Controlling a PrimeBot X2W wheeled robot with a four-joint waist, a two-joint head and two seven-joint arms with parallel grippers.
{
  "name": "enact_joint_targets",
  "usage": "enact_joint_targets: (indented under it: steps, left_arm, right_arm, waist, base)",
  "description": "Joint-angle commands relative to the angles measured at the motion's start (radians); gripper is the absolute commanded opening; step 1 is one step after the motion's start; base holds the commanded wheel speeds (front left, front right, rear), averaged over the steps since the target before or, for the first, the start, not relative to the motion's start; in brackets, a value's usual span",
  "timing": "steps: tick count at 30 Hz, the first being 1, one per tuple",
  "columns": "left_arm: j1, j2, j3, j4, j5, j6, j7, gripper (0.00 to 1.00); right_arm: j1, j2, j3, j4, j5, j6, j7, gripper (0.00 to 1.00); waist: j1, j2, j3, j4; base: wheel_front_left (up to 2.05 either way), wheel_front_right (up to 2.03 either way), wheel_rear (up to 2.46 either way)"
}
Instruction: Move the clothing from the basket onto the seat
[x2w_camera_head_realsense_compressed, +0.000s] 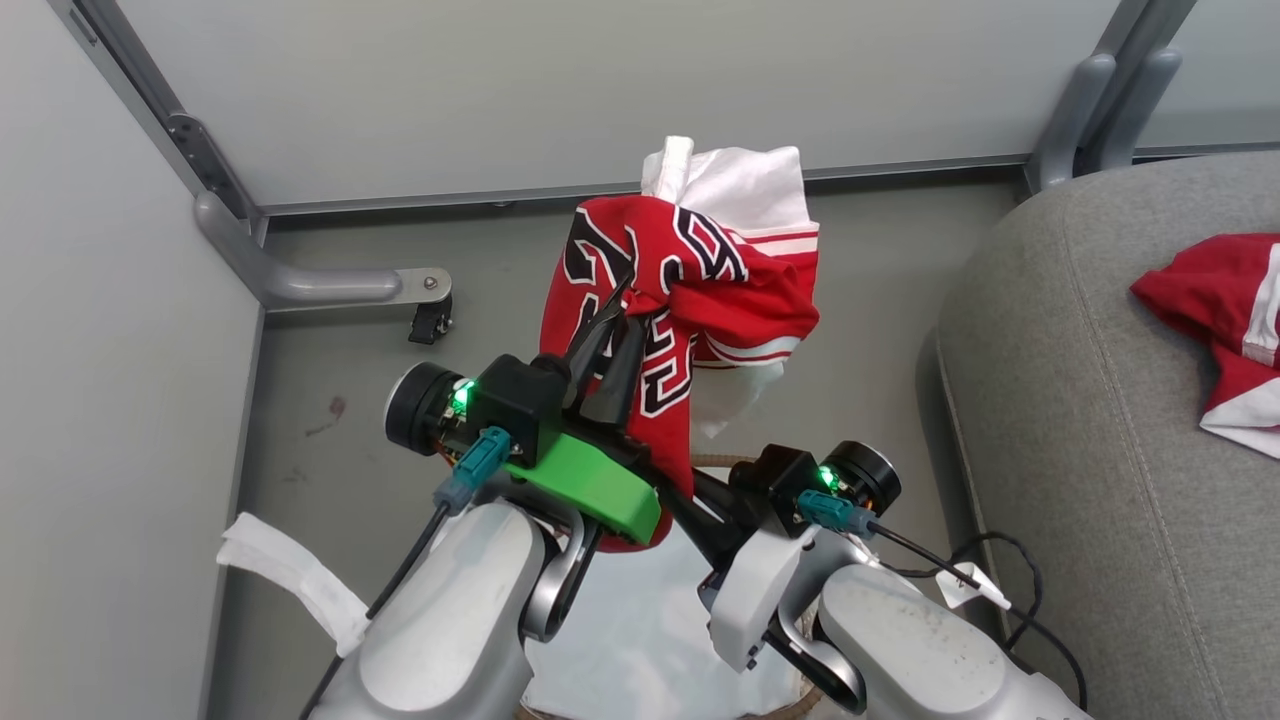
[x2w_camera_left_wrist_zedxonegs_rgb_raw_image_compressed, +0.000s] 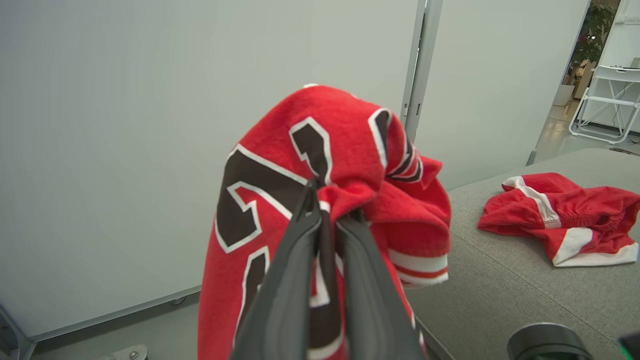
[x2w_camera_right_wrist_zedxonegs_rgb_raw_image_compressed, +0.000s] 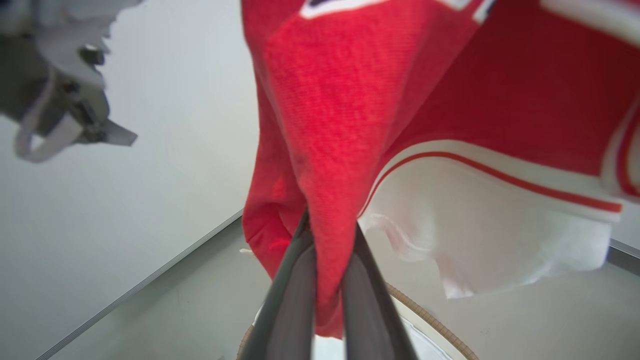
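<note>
A red jersey (x2w_camera_head_realsense_compressed: 700, 290) with black-and-white lettering hangs bunched in the air above the basket (x2w_camera_head_realsense_compressed: 640, 630). My left gripper (x2w_camera_head_realsense_compressed: 622, 318) is shut on its upper folds (x2w_camera_left_wrist_zedxonegs_rgb_raw_image_compressed: 340, 150). My right gripper (x2w_camera_head_realsense_compressed: 688, 492) is shut on a lower red fold (x2w_camera_right_wrist_zedxonegs_rgb_raw_image_compressed: 340, 125), just above the basket's brown woven rim (x2w_camera_right_wrist_zedxonegs_rgb_raw_image_compressed: 430, 316). The basket's white liner shows between my forearms. To the right lies the grey seat (x2w_camera_head_realsense_compressed: 1080, 450), with a second red-and-white garment (x2w_camera_head_realsense_compressed: 1220, 320) crumpled on it (x2w_camera_left_wrist_zedxonegs_rgb_raw_image_compressed: 560, 215).
Pale wall panels close the corner behind and to the left. A grey metal foot (x2w_camera_head_realsense_compressed: 330, 285) with a caster (x2w_camera_head_realsense_compressed: 430, 322) stands on the floor at the left. A white folding chair (x2w_camera_left_wrist_zedxonegs_rgb_raw_image_compressed: 605, 100) stands far off beyond the seat.
</note>
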Motion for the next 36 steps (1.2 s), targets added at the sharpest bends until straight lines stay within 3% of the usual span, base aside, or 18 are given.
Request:
enact_joint_targets:
  steps: [1, 11, 12, 13, 14, 26, 36]
  left_arm:
    - [-0.01, 0.002, 0.005, 0.002, -0.002, 0.002, -0.004, 0.0]
    - [-0.007, 0.002, 0.008, 0.006, 0.001, 0.0, -0.004, 0.0]
    - [-0.006, 0.002, 0.008, 0.007, 0.001, 0.001, -0.004, 0.05]
    - [-0.005, 0.002, 0.008, 0.007, 0.0, 0.002, -0.004, 0.47]
    - [-0.003, 0.002, 0.007, 0.012, -0.004, 0.002, -0.004, 1.0]
    - [0.012, 0.002, 0.038, 0.033, 0.012, -0.001, -0.002, 1.0]
    - [0.04, 0.002, 0.122, 0.062, 0.057, -0.024, -0.002, 1.0]
  right_arm:
    - [-0.001, -0.003, 0.0, 0.004, 0.003, -0.001, -0.001, 0.0]
    - [-0.001, -0.003, -0.005, -0.003, 0.001, -0.001, -0.001, 0.0]
    - [0.0, -0.003, -0.005, -0.004, 0.001, -0.001, -0.001, 0.0]
    - [0.0, -0.003, -0.005, -0.006, 0.0, -0.001, -0.001, 0.0]
    - [0.0, -0.003, -0.004, -0.007, -0.001, -0.001, -0.001, 0.0]
    - [0.007, -0.003, -0.024, -0.026, -0.024, -0.001, -0.002, 0.0]
    - [0.057, -0.004, -0.099, -0.085, -0.073, -0.001, -0.002, 0.0]
  waist:
    - [0.0, 0.0, 0.0, -0.002]
    - [0.0, 0.0, -0.001, -0.011]
    - [0.0, 0.0, -0.002, -0.012]
    - [0.0, 0.0, -0.002, -0.013]
    - [0.0, 0.0, -0.002, -0.014]
    - [0.0, 0.0, -0.001, -0.044]
    - [0.0, 0.0, 0.006, -0.157]
  base:
    - [0.0, 0.0, 0.0]
    - [0.0, 0.0, 0.0]
    - [0.0, 0.0, 0.0]
    - [0.0, 0.0, 0.0]
    - [0.0, 0.0, 0.0]
    - [0.0, 0.0, 0.0]
    - [0.0, 0.0, 0.0]
